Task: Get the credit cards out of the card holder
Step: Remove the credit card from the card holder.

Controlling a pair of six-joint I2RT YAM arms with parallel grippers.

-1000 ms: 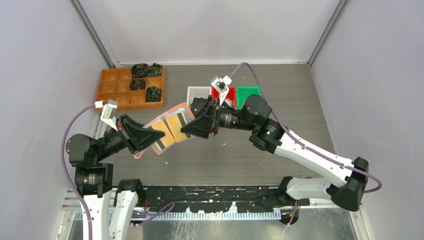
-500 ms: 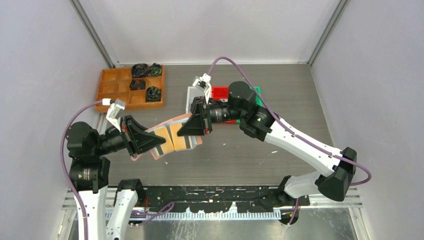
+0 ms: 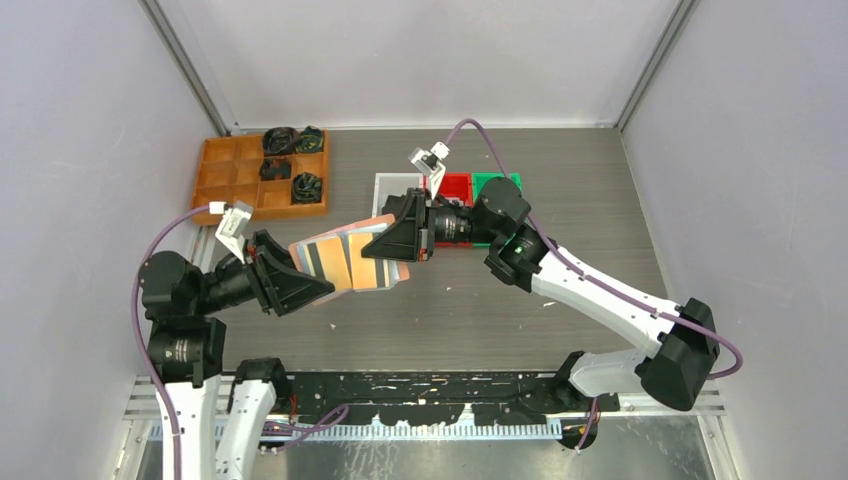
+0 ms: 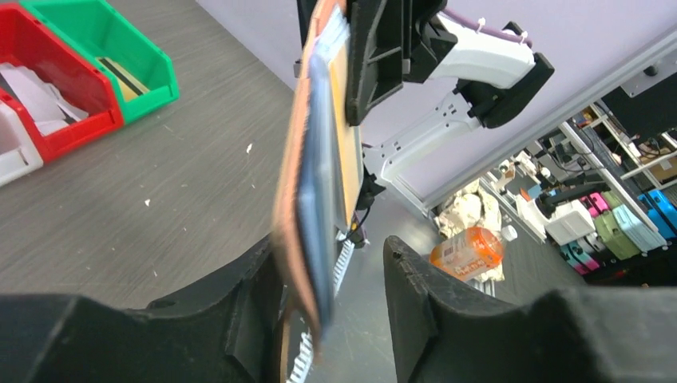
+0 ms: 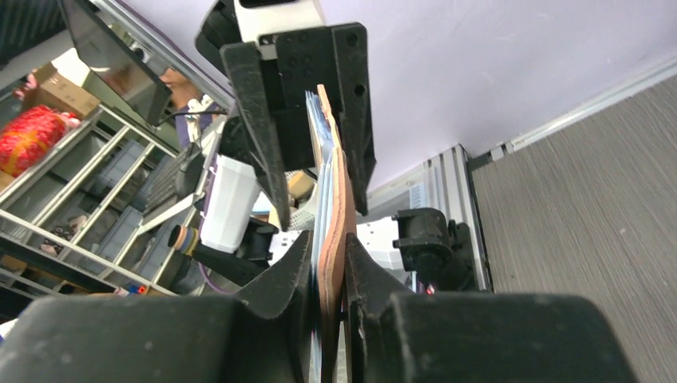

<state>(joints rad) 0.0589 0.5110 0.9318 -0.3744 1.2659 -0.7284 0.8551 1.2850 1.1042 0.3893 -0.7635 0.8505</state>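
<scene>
A tan leather card holder with orange and dark-striped cards in it hangs in the air above the table's middle left. My right gripper is shut on its right end; in the right wrist view both fingers press the holder and card edges at the gripper. My left gripper straddles the left end and is open. In the left wrist view the holder leans on one finger of the gripper, with a clear gap to the other.
A wooden compartment tray with dark coiled items sits at the back left. White, red and green bins stand behind the holder. The green bin holds a card; the red bin holds white pieces.
The holder has swung from a tilt to nearly level. The right gripper has closed on it and has shifted a little right; the left gripper has followed.
</scene>
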